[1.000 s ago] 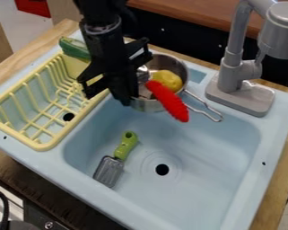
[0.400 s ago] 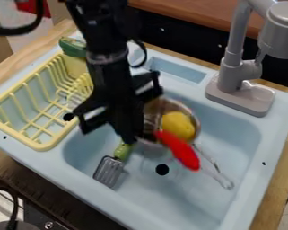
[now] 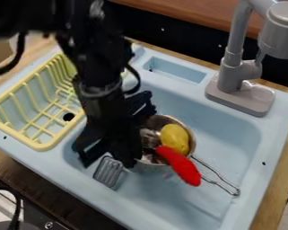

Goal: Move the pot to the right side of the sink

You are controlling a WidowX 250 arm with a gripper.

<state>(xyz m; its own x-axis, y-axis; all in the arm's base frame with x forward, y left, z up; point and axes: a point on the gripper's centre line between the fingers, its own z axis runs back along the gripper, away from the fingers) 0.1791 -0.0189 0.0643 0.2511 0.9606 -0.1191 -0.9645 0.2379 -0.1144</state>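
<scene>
Pincer (image 3: 131,162) closed on pot's (image 3: 150,166) wall, at pot's left side in view. Pot just right of pincer, inside sink (image 3: 170,204), opening up. Long axis slants from pincer toward lower right; handle (image 3: 215,172) points away from pincer, same way. Yellow item (image 3: 175,138) in pot, across from pincer. Red item (image 3: 183,168) leans over rim, farther out, tip beside handle and pointing roughly along it. Spatula (image 3: 109,171) just below-left of pincer, partly hidden. Rack (image 3: 41,144) left of pincer, faucet (image 3: 231,72) well apart, upper right.
</scene>
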